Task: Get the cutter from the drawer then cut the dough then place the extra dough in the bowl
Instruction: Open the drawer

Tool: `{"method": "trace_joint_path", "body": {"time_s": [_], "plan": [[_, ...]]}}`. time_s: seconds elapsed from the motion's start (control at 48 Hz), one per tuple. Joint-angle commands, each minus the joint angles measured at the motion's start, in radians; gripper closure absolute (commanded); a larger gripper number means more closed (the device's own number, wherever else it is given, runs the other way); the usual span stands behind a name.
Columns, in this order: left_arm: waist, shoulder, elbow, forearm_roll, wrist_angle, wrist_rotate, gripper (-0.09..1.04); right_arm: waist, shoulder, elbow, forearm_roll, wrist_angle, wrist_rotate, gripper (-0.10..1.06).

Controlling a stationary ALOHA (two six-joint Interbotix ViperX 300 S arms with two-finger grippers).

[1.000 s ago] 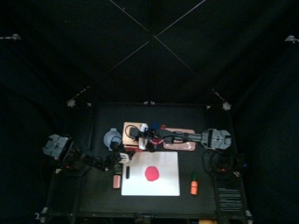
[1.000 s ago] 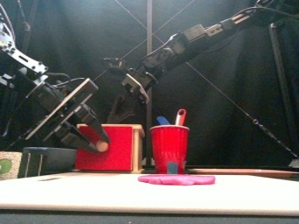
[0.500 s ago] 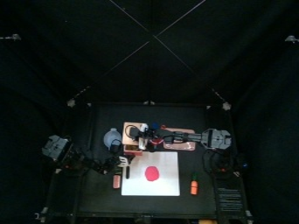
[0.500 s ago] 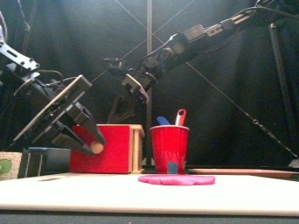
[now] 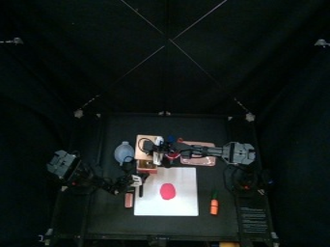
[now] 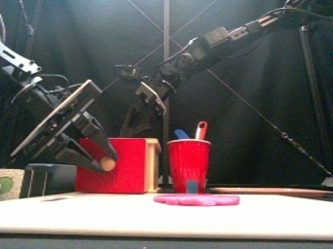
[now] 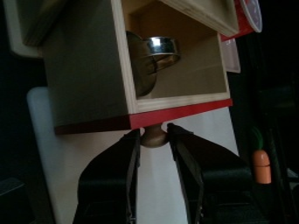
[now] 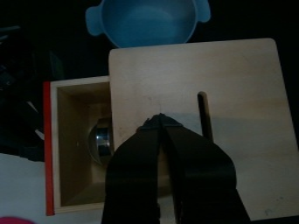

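Observation:
The pale wooden box point(image 8: 222, 96) stands at the back of the white board point(image 5: 187, 198), with its red drawer front point(image 6: 120, 167) pulled out. The metal cutter point(image 7: 163, 45) lies inside the open drawer point(image 8: 73, 131). My left gripper point(image 7: 152, 140) is shut on the drawer's small knob point(image 6: 107, 163). My right gripper point(image 8: 163, 124) is shut, its tips resting on the box's top. The flat red dough disc point(image 5: 165, 190) lies on the board in front of the box. The blue-grey bowl point(image 8: 149, 19) sits beside the box, to its left in the top view.
A red cup point(image 6: 189, 165) holding a blue and a red toy knife stands right of the box. An orange toy point(image 5: 213, 205) lies at the board's right edge, and another small toy point(image 5: 127, 201) at its left edge.
My left gripper has drawn the knob and red drawer front a little further out toward the front left. The right gripper has stayed on the box top.

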State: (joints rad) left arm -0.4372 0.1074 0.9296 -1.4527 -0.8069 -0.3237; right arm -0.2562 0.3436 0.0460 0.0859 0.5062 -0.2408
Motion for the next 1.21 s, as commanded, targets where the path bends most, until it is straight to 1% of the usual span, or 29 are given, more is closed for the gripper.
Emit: {"method": "trace_joint_path", "body": {"time_s": [0.021,0.375,0.729,0.854,0.938,1.042,1.208], "plan": [[-0.029,-0.005,-0.009,-0.003,0.008,0.003,0.47,-0.002,0.008,0.02,0.0,0.028,0.002,0.94],[-0.055,-0.005,-0.002,-0.02,0.021,0.005,0.47,-0.003,0.008,0.02,0.0,0.026,0.002,0.94],[-0.055,0.002,-0.005,-0.014,0.018,0.031,0.43,-0.003,0.008,0.018,0.002,0.028,0.002,0.94],[-0.055,0.0,-0.005,-0.014,0.015,0.032,0.35,-0.003,0.008,0.02,0.002,0.028,0.002,0.94],[-0.055,0.0,-0.003,-0.014,0.015,0.032,0.26,-0.003,0.008,0.018,0.002,0.028,0.002,0.94],[-0.055,0.0,-0.003,-0.011,0.009,0.032,0.19,-0.003,0.008,0.02,0.002,0.028,0.002,0.94],[-0.055,-0.005,-0.002,0.0,0.005,0.032,0.13,-0.003,0.008,0.02,0.002,0.028,0.002,0.94]]}}
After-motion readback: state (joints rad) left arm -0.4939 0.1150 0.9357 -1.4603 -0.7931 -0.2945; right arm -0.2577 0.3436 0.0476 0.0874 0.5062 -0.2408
